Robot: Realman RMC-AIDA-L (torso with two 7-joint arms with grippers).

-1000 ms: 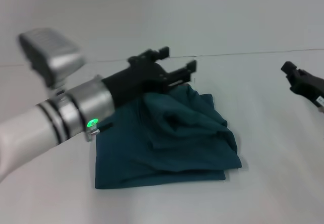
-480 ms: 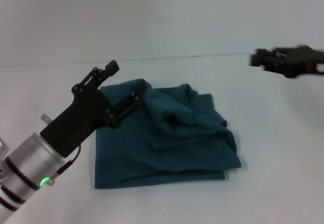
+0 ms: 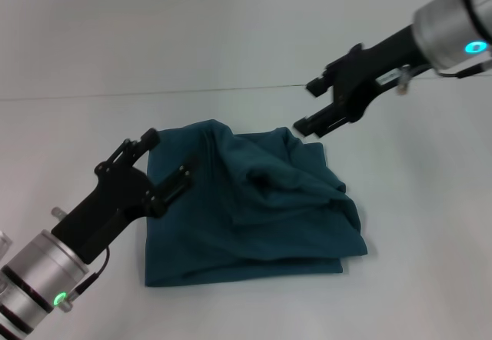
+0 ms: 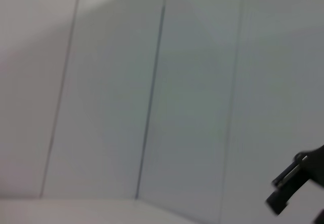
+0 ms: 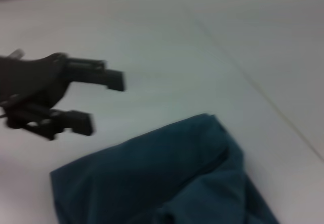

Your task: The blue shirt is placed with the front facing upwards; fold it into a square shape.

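Note:
The blue shirt lies in the middle of the white table as a lumpy, roughly square bundle, with rumpled folds piled on its far right part and no print showing. My left gripper hovers open over the shirt's far left corner with nothing between its fingers. Open as well, my right gripper hangs just above and beyond the far right corner. The right wrist view shows the blue shirt and, beyond it, the open left gripper.
The white table spreads out on all sides of the shirt and meets a pale wall along a thin dark seam behind it. The left wrist view shows mostly wall panels.
My left arm has pulled back and down from over the shirt's far edge to its left corner. My right arm has swung in from the right edge to the far right corner.

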